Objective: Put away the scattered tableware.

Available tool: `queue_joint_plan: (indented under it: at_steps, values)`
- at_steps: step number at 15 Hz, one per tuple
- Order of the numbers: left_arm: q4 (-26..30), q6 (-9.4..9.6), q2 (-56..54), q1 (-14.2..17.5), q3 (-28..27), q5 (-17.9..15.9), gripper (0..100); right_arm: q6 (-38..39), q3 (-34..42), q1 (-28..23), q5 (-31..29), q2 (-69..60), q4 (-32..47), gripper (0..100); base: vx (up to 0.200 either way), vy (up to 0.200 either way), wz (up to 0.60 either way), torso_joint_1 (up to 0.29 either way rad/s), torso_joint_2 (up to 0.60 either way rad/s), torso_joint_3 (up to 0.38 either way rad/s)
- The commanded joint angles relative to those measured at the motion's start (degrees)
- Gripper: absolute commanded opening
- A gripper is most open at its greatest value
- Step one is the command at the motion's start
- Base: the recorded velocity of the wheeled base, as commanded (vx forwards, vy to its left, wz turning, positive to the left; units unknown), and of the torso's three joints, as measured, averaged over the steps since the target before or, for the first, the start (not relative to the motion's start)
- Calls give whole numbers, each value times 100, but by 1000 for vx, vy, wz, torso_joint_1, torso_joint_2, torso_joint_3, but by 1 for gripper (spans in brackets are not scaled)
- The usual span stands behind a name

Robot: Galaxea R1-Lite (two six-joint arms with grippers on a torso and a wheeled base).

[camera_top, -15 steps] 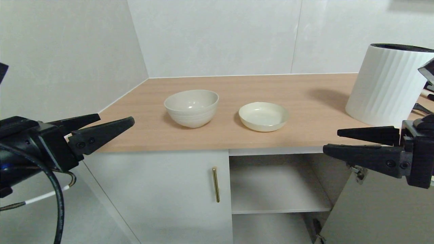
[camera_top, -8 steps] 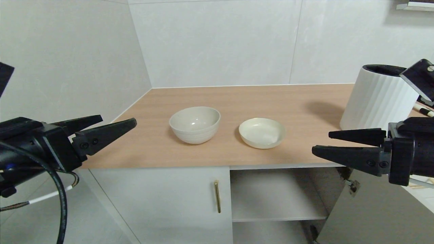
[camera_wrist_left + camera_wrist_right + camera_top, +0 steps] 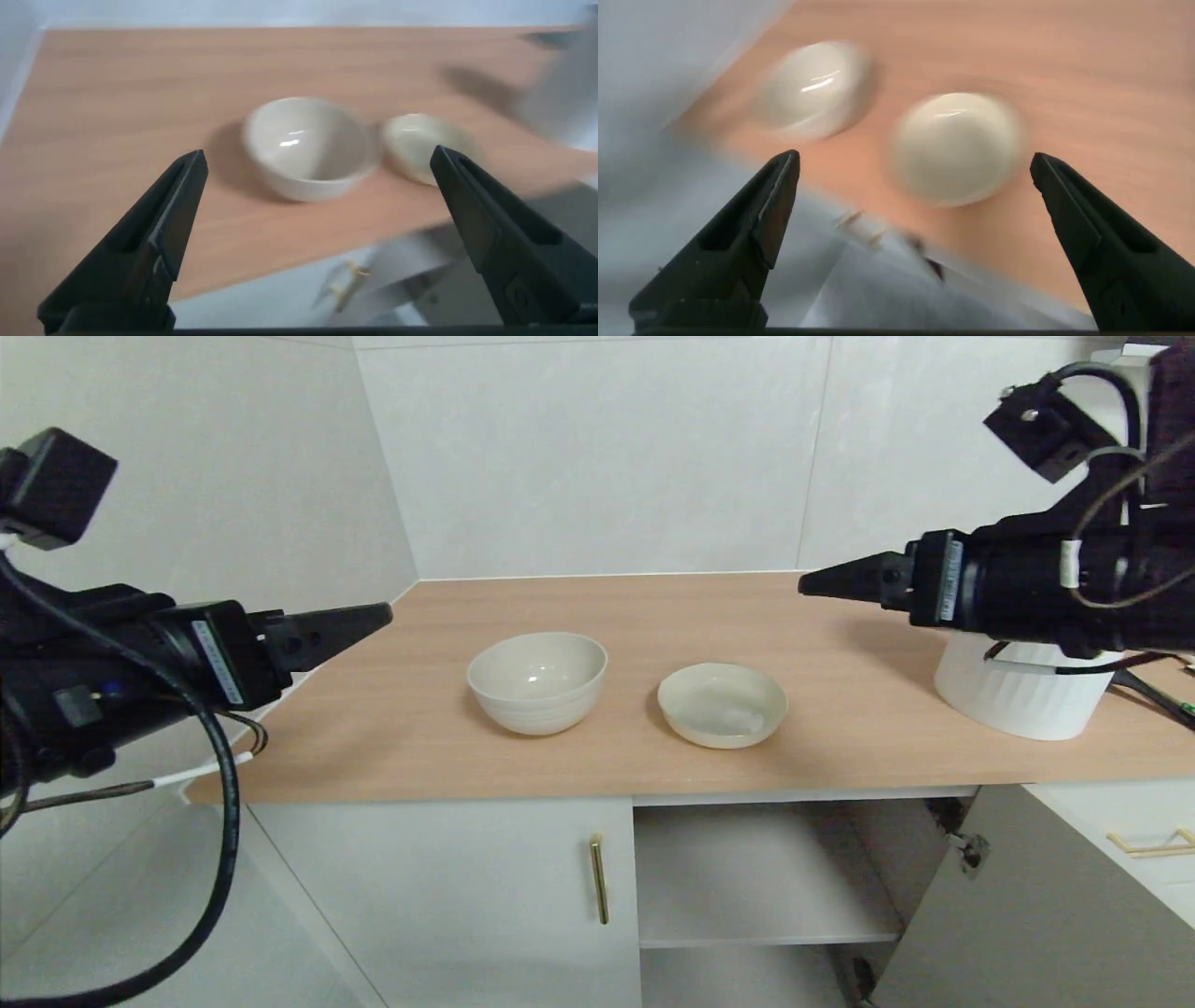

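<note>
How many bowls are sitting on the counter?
2. The deeper bowl sits on the counter toward the left; the shallow bowl sits apart to its right, above the open cupboard. None seems hidden.

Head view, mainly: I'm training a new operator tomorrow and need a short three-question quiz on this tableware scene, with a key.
1. True or false: the deep bowl is stacked inside the shallow bowl.
2. Which part of the cabinet stands open? A) the right compartment, below the shallow bowl; B) the left compartment, behind the brass handle; C) neither.
3. Fill in: the fingers of the left gripper and the right gripper are both ____.

Key
1. False: they stand side by side, apart, on the countertop.
2. A.
3. Open, as each wrist view shows.
</note>
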Motion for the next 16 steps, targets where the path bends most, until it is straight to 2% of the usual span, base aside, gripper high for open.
queue_joint_plan:
  at_steps: [1,2,3,4,5,6,7,9,11,13,16]
  values:
    - [676,-38,672,7,-722,286,100,408,-327,-51,-600,1009,270,100,0,0,0,0,0,0]
    - [1353,-328,839,-2,-1206,330,100,408,-318,-156,-618,1088,191,100,0,0,0,0,0,0]
    - [1766,-557,945,-2,-1548,321,100,408,-310,-165,-600,1079,173,100,0,0,0,0,0,0]
    - [2618,-1155,1217,-11,-2243,321,100,408,-292,-156,-644,1088,173,100,0,0,0,0,0,0]
    - [3031,-1550,1419,-11,-2506,304,100,408,-274,-156,-644,1106,173,100,0,0,0,0,0,0]
    - [3225,-1840,1569,-11,-2577,313,100,399,-204,-139,-644,1114,164,100,0,0,0,0,0,0]
    - [3242,-1928,1674,-11,-2594,321,100,399,-195,-121,-653,1132,164,100,0,0,0,0,0,0]
    - [3242,-1954,1982,-54,-2735,339,100,399,-187,-104,-653,1123,164,100,0,0,0,0,0,0]
    - [3216,-2034,2553,-151,-2849,532,100,399,-151,-95,-749,1114,164,100,0,0,0,0,0,0]
    - [3181,-2042,2922,-353,-2937,735,100,399,-151,-77,-776,1114,156,100,0,0,0,0,0,0]
    - [3058,-2042,3186,-520,-2999,778,100,399,-143,-77,-776,1123,156,100,0,0,0,0,0,0]
